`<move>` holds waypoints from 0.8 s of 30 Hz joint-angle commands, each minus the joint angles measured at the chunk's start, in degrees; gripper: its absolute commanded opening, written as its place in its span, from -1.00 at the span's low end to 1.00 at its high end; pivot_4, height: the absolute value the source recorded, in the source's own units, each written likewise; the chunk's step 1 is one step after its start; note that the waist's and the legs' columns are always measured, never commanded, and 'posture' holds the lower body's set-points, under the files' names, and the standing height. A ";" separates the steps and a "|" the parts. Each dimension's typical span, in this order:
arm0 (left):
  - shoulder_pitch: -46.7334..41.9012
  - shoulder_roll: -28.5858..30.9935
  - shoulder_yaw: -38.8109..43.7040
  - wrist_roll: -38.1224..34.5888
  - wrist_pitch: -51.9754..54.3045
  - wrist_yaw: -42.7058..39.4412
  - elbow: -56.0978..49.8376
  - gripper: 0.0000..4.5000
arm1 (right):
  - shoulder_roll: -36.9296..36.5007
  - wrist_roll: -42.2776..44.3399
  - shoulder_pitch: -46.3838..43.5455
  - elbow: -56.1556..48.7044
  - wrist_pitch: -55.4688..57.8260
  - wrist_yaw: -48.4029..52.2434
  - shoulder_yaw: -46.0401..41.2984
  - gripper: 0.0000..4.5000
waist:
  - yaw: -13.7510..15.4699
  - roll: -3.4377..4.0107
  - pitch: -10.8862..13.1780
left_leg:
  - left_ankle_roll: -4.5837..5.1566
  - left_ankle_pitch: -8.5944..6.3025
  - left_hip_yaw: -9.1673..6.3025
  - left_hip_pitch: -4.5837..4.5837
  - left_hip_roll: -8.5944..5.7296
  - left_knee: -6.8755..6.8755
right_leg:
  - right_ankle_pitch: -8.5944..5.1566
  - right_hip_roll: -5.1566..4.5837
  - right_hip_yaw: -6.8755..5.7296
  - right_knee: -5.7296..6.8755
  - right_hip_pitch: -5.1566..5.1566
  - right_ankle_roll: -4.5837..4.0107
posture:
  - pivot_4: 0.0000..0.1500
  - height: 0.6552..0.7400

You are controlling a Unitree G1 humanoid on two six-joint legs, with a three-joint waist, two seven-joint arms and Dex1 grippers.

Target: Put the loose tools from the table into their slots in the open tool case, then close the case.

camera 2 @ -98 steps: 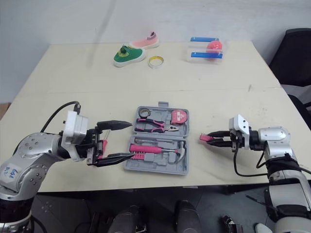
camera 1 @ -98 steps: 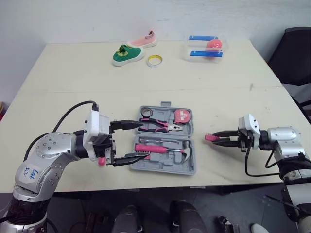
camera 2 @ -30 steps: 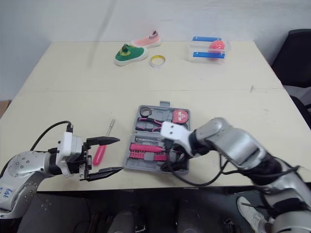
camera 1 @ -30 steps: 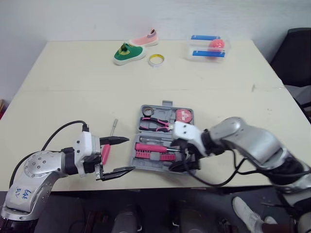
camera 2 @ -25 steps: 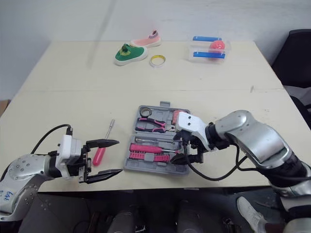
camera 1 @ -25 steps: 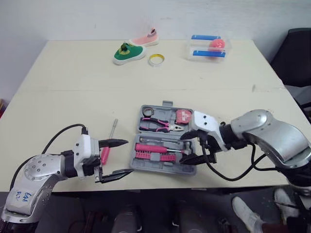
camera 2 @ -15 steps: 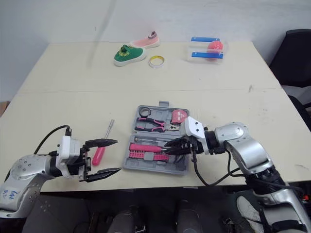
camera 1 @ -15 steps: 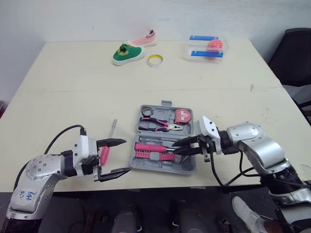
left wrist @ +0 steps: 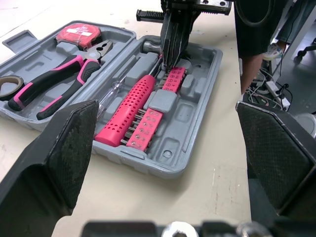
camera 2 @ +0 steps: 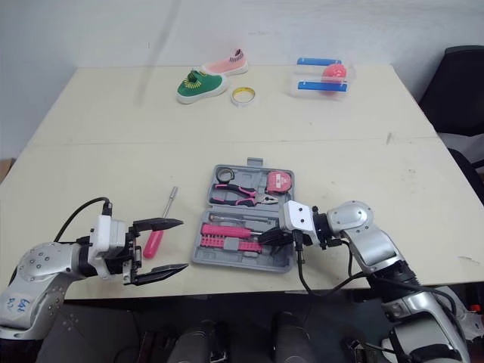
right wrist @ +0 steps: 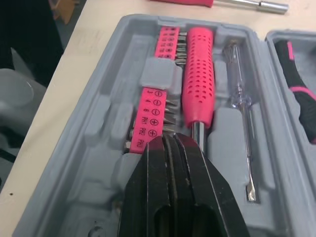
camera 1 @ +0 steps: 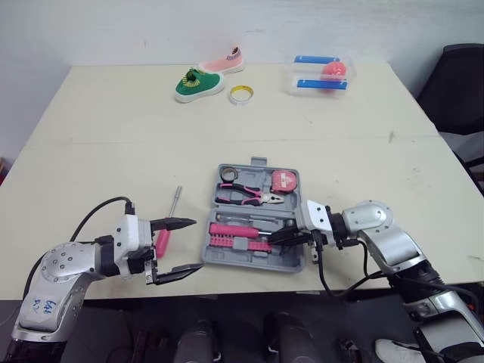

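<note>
Nearest me, my left claw hangs at the bench's front edge, just left of the open tool case, its fingers spread wide and holding nothing. The pink-handled screwdriver lies loose on the bench just behind that claw, left of the case, with its metal shaft pointing away from me. My right claw comes in from the case's right side, fingers pressed together, with the tips over the case's near half at the hammer's shaft, beside the pink bit strip. The case's far half holds pliers and a tape measure. Well beyond the case sit a green shoe, a pink shoe, a yellow tape roll and a clear box.
</note>
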 commanded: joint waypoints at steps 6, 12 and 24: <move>0.37 0.72 1.34 -0.06 -0.57 -0.23 0.55 1.00 | 0.51 -4.73 2.02 0.87 -7.06 0.51 2.49 -0.99 | -0.02 0.00 0.00 | -0.03 -0.02 0.00 0.08 0.02 -0.01 | -0.01 0.00 0.15 0.02 0.06 -0.01 | 1.00 1.00; 1.83 0.53 2.17 -0.31 -0.52 0.78 -1.39 1.00 | -0.98 -8.20 1.34 0.47 -17.27 1.27 3.27 -0.99 | -0.02 0.00 0.00 | -0.05 -0.03 0.00 0.08 0.01 -0.03 | -0.01 0.00 0.20 0.00 0.06 -0.02 | 1.00 1.00; 6.67 1.67 18.58 -0.87 2.06 8.76 1.40 1.00 | -7.49 22.60 7.41 -5.54 1.26 3.45 -19.28 -0.71 | 0.10 0.05 0.04 | 0.07 -0.05 -0.05 0.04 -0.01 -0.02 | -0.01 -0.12 0.49 -0.01 0.06 -0.03 | 1.00 1.00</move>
